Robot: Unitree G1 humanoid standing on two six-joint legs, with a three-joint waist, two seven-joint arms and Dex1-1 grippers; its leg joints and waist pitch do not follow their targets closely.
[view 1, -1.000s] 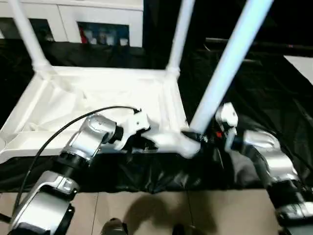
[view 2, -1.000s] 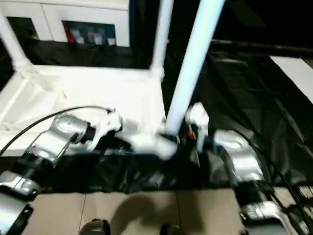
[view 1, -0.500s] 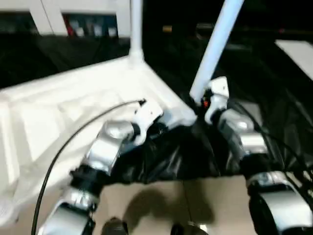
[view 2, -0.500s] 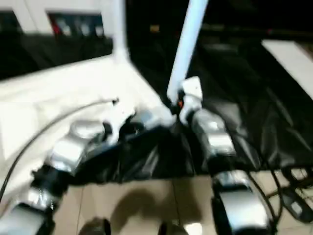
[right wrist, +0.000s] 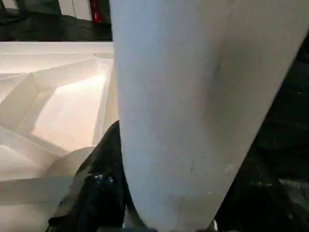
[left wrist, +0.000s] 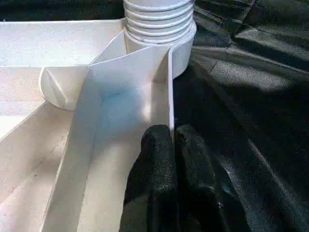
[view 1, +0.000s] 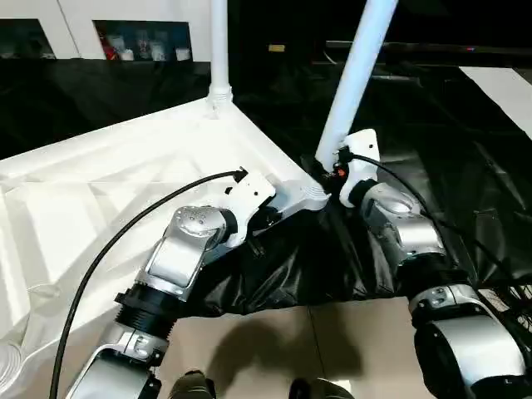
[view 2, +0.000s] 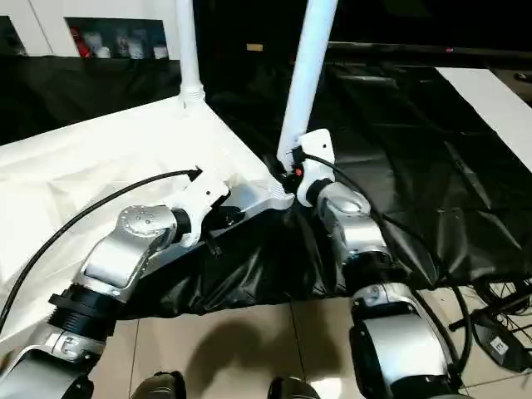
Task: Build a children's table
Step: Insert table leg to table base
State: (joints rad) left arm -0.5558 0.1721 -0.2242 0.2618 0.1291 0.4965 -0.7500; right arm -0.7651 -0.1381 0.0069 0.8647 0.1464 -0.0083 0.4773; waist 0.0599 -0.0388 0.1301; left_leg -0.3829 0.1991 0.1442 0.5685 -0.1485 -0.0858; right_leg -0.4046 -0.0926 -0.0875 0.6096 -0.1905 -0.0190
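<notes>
Nearest, tan floor tiles [view 1: 274, 349] below the silver forearms, then the crumpled front edge of a black sheet [view 1: 316, 266] spread under the work. On that sheet, upside down, the children's table [view 1: 100, 191]: white top with ribbed underside up, tilted so one corner points toward the robot's right side. At that near corner, the left end effector [left wrist: 171, 140], fingers together and clamped on the thin upright rim of the table top, one black finger [left wrist: 157, 154] inside the rim and the other outside, just short of the ribbed round corner socket [left wrist: 159, 24]. Just beyond that socket, a white tapered leg [view 1: 357, 75], leaning away toward the far right. Against the base of this leg, the right end effector [right wrist: 120, 193], jaws standing apart around the tube, one black finger [right wrist: 104, 188] seen pressed along its side; firm grip or mere contact cannot be told. Black cables [view 1: 125, 233] running back along both forearms. Farther along the table's edge, at the next corner, a second leg [view 1: 219, 46] standing upright in its socket. Beyond, more of the black sheet reaching to the far side, a pale strip of floor [view 1: 503, 91] at the far right, and at the far left a white cabinet [view 1: 75, 17] with small red and pale items behind its open fronts.
</notes>
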